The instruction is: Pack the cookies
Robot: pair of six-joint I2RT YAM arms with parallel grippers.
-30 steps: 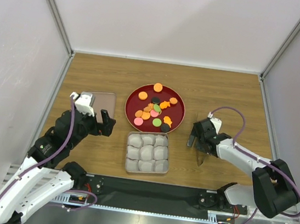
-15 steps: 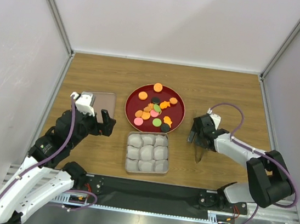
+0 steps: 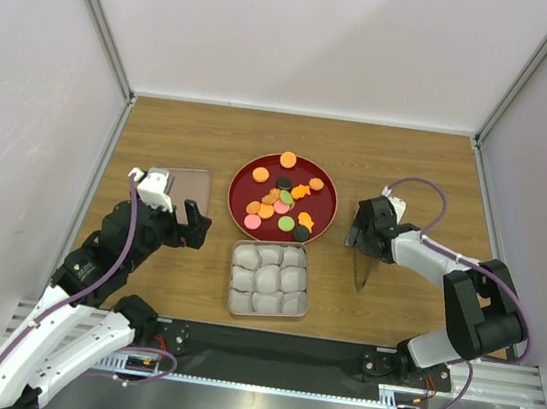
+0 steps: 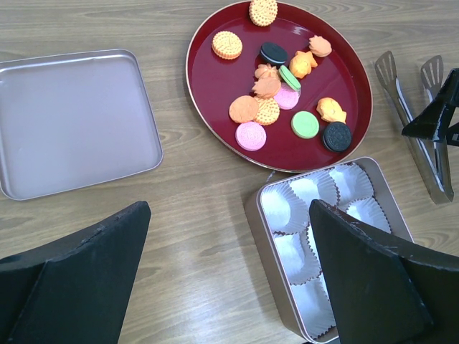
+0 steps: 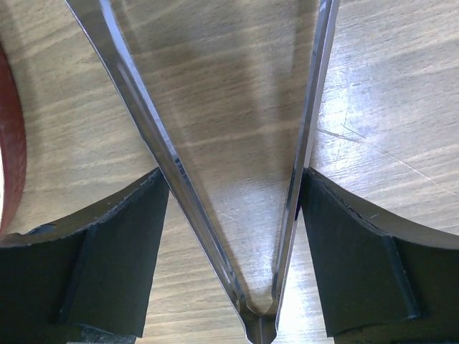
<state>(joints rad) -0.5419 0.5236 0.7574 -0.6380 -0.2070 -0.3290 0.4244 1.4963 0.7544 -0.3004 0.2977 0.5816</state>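
A: How is the right gripper standing?

B: It is low over the wooden table. Its two black fingers are at each side of the metal tongs. Each finger lies against the outer side of one arm of the tongs, so the tongs are pinched between them. The arms of the tongs are spread in a V shape and the joined end points toward the wrist.

A: And the left gripper?

B: It hangs above the table with its fingers spread wide, and nothing is between them. Under it and a little to the right is the square tin, with white paper cups inside.

A: Where are the cookies?

B: All of them lie on the round red plate, just behind the tin. They are orange, pink, green and black, and most are gathered near the middle. No cookie is in the cups.

A: What else is on the table?

B: A flat square metal lid lies to the left of the plate, apart from it. The tongs are at the right of the plate, near its rim.
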